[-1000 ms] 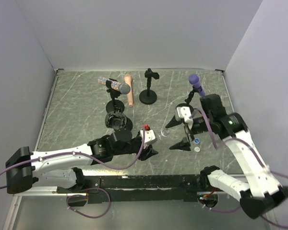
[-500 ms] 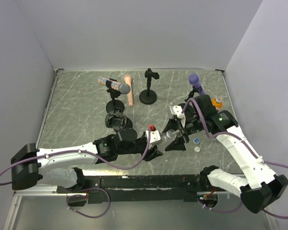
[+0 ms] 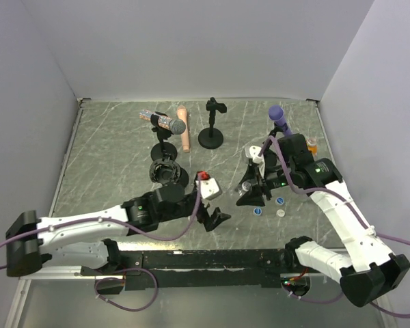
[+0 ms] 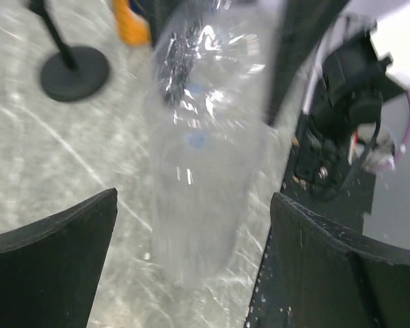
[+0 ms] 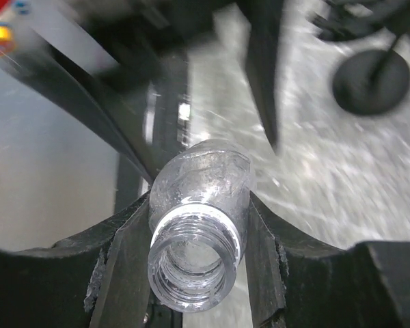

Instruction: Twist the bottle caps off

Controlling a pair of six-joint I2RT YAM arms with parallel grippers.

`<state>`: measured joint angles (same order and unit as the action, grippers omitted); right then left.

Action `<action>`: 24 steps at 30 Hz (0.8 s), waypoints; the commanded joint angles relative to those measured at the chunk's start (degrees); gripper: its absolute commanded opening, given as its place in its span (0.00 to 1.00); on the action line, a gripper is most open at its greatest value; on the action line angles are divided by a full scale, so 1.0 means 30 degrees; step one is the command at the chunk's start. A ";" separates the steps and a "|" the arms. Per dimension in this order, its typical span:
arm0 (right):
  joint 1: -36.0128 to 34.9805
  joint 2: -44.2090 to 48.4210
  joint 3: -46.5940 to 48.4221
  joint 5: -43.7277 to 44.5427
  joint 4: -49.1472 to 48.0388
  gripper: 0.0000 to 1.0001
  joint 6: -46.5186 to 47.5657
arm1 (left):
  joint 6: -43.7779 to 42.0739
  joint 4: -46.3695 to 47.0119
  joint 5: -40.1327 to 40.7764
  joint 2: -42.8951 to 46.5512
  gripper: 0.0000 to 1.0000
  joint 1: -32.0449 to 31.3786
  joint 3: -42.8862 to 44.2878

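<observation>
The left hand (image 3: 216,219) hangs wide open, fingers (image 4: 55,236) flanking but not touching the clear bottle (image 5: 197,219). The right hand (image 3: 250,193) clamps that bottle, just taken over from the left hand; its threaded neck is bare. At its four o'clock three bottle caps (image 3: 279,201) lie loose on the counter (image 3: 123,157), so unscrewing looks done.

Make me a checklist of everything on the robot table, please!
Surface: grey marbled table.
Job's things: clear bottle, neck bare; loose on the table, blue cap, second blue cap, whitish cap; orange bottle far right, partly hidden.
Clutter: patterned microphone, purple microphone, black stand.
Grippers: right gripper shut on the clear bottle; left gripper open, touching nothing.
Cables: purple cable looping beside each arm.
Surroundings: plain walls.
</observation>
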<state>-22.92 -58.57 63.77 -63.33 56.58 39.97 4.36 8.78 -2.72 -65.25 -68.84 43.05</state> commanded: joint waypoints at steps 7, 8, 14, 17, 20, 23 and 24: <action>0.7220 0.1239 -0.0831 0.8061 -0.0600 0.42 -0.0314 | 0.0888 -0.2896 0.4596 0.5137 0.97 0.0036 -0.0316; 0.8186 0.1357 -0.1155 0.8798 -0.1187 0.42 -0.0169 | 0.0977 -0.3505 0.4830 0.5459 0.97 0.0036 -0.0345; 1.1210 0.0247 -0.1920 1.1031 -0.3738 0.43 -0.0401 | 0.1300 -0.3541 0.5214 0.6253 0.97 0.0065 -0.0609; 1.1652 -0.0456 -0.1862 1.1179 -0.4619 0.43 -0.0782 | 0.1330 -0.3569 0.5185 0.6283 0.97 0.0065 -0.0580; 1.1682 -0.1364 -0.1657 1.1003 -0.4972 0.44 -0.1162 | 0.1359 -0.3599 0.5184 0.6312 0.96 0.0065 -0.0579; 1.1682 -0.2039 -0.1656 1.0915 -0.5235 0.45 -0.1456 | 0.1388 -0.3570 0.5097 0.6370 0.97 0.0065 -0.0667; 1.1682 -0.2215 -0.1772 1.0886 -0.5352 0.45 -0.1544 | 0.1417 -0.3599 0.5126 0.6399 0.96 0.0065 -0.0696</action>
<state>11.90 -63.57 57.80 -31.00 44.23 37.41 7.40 -2.26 11.90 -46.98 -68.79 41.36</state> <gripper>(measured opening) 0.539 0.966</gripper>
